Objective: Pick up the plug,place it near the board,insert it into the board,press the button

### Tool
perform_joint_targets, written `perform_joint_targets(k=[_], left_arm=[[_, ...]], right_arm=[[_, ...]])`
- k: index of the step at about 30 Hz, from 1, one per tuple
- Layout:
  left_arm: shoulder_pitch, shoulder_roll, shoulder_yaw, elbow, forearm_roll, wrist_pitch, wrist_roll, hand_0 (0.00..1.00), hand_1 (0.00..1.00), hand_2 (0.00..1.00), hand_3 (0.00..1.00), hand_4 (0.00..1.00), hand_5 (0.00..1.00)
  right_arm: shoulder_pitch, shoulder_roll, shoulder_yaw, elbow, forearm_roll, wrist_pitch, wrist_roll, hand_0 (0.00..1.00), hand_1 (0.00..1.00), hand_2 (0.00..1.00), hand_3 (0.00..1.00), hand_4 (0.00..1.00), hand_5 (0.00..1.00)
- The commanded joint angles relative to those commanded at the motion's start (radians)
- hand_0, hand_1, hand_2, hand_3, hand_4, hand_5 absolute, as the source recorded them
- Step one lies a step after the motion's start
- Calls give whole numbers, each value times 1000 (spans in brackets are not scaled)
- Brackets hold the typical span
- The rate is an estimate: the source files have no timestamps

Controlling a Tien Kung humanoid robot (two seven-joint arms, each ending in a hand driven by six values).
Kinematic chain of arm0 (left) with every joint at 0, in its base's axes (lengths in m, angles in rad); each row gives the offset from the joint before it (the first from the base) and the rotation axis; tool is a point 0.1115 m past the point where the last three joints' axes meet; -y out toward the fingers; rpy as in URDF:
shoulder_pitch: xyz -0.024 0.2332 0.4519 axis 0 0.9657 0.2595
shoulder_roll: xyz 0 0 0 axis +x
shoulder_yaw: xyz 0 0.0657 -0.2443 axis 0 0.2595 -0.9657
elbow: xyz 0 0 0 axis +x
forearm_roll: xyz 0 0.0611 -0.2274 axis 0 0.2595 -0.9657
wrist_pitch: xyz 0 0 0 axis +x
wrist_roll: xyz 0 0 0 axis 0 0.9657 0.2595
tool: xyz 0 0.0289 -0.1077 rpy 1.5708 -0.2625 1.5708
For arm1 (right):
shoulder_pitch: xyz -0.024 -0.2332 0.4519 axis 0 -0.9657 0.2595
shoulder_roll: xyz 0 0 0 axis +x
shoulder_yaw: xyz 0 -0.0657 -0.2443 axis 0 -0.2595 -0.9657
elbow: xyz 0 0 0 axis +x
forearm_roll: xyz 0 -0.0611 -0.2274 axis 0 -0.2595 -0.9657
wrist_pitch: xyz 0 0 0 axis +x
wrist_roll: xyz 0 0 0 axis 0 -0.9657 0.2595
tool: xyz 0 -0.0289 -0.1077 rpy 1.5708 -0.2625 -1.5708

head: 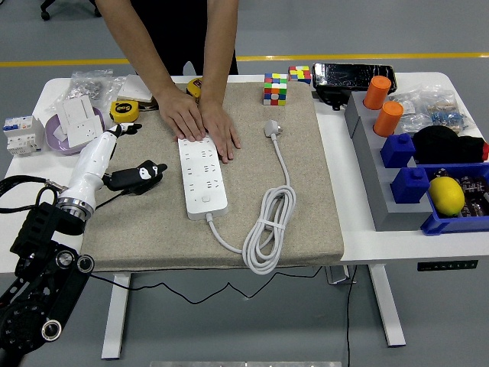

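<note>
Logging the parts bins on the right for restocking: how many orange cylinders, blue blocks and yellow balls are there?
Orange cylinders: 2
Blue blocks: 2
Yellow balls: 1
Total: 5

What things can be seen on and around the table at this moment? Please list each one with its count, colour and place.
power strip: one, white, mat centre
plug: one, white, right of the strip, coiled cable
mat: one, beige, covers the table middle
puzzle cubes: two, multicoloured, far edge
tape measures: two, yellow, far left and far edge
cylinders: two, orange, right tray
blocks: two, blue, right
lemon: one, yellow, blue bin
person's hands: two, pressing the strip's far end
left hand: white forearm, left mat edge
</note>
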Motion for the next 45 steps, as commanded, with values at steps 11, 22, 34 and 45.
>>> perform_joint_targets(k=[11,22,34,45], left_arm=[[-62,-32,14,177,6,11,-14,917,967,830,839,998,251],[-115,-57,-2,327,20,49,-36,897,947,805,822,998,268],[-130,-65,-34,388,59,94,-43,805,812,640,628,998,261],[-151,-65,-52,440,70,102,-50,782,780,582,508,998,239]], right_arm=[[-3,5,1,0,1,0,1,833,760,758,787,998,836],[-2,5,9,0,-1,-1,1,833,760,757,787,998,836],[-1,5,13,0,-3,0,1,833,760,757,787,998,836],[3,4,16,0,-4,-1,1,833,759,756,787,998,836]])
